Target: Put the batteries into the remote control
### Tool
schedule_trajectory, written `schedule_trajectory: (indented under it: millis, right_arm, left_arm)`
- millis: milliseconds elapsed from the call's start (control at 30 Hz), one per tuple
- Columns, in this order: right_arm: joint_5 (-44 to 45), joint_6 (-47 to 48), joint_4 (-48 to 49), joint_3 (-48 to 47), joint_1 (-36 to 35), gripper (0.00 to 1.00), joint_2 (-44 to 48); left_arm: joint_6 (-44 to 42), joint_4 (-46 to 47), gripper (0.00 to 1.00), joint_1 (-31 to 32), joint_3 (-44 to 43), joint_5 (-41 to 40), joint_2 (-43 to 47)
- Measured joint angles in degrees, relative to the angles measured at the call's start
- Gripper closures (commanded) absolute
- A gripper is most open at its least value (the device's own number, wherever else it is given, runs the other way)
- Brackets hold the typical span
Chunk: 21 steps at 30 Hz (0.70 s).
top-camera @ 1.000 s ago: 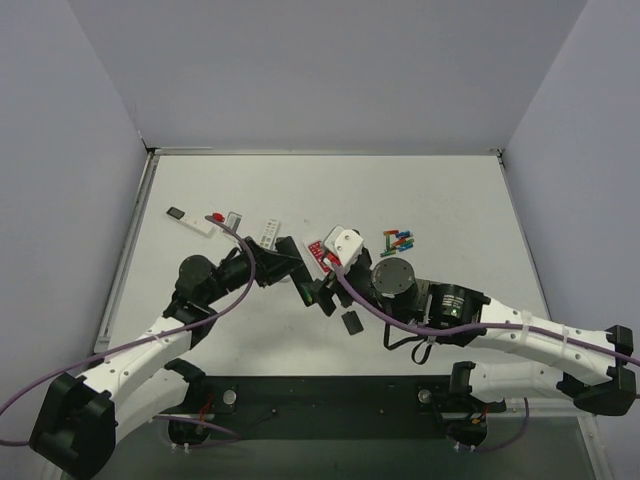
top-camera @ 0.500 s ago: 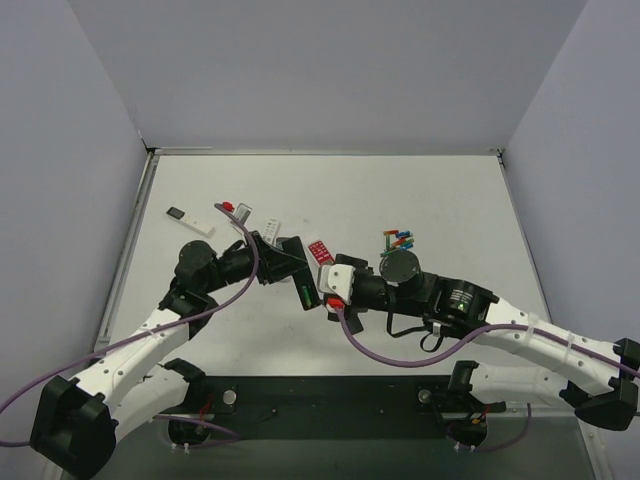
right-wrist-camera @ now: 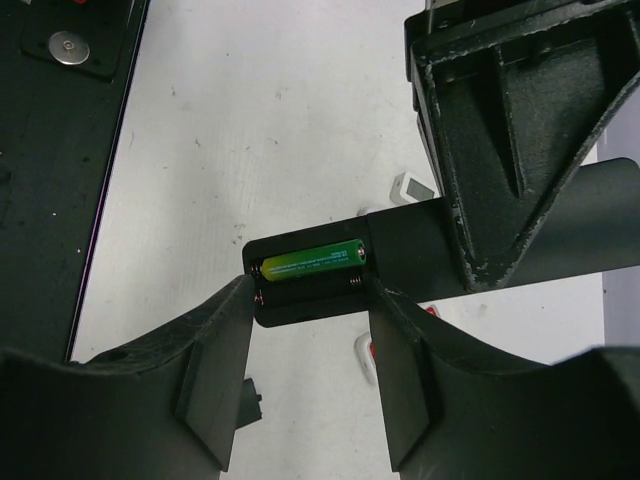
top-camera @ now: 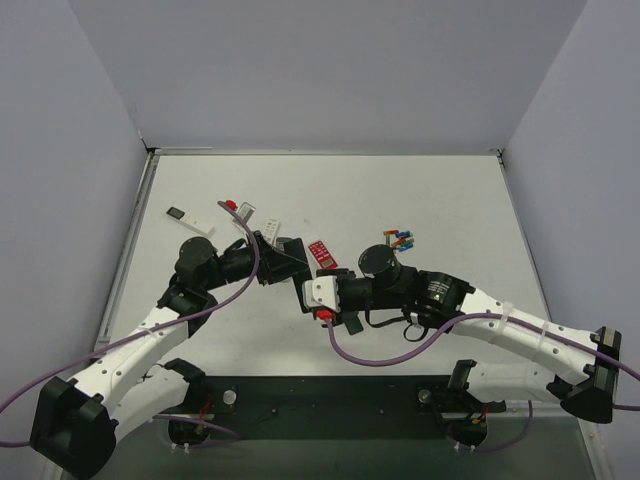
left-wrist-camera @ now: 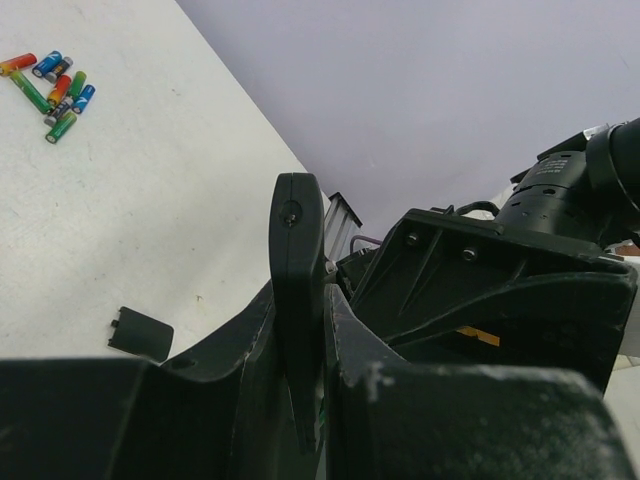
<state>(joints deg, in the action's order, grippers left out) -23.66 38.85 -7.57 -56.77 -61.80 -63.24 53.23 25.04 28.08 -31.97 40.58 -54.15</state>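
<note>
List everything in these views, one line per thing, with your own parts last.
remote control: one, dark back showing, compartment open, held in the left claw
battery in remote: one, green-yellow, in one slot; other slot empty
loose batteries: small pile, count unclear, green, red, blue, just right of table's centre
battery cover: one, black, flat on table
small red button pad: one, mid-table
white stick with black end: one, far left
white remote with grey screen: one, left
second white remote: one, just beyond left claw
table: one, white
left claw: black, shut on remote control
right claw: black, jaws flank the remote's open end; contact unclear
</note>
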Motion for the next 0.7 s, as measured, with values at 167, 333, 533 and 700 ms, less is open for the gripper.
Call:
schedule_trajectory:
  millis: [167, 333, 533, 700]
  right_arm:
    - [-0.74, 0.52, 0.07, -0.48, 0.04, 0.60, -0.70]
    - [-0.92, 0.72, 0.94, -1.03, 0.66, 0.63, -0.94]
    - [-1.70, 0.87, 1.03, -1.44, 0.76, 0.70, -1.16]
    - [-2.82, 0.90, 1.18, -1.68, 0.76, 0.72, -1.46]
  left_arm:
    - [-0.07, 0.00, 1.00, 0.00, -0.17, 0.31, -0.11]
    - [-0.07, 0.00, 1.00, 0.00, -0.24, 0.52, -0.28]
    - [-0.04, 0.00, 1.00, 0.00, -0.24, 0.68, -0.31]
    - [-0.04, 0.00, 1.00, 0.00, -0.24, 0.70, -0.28]
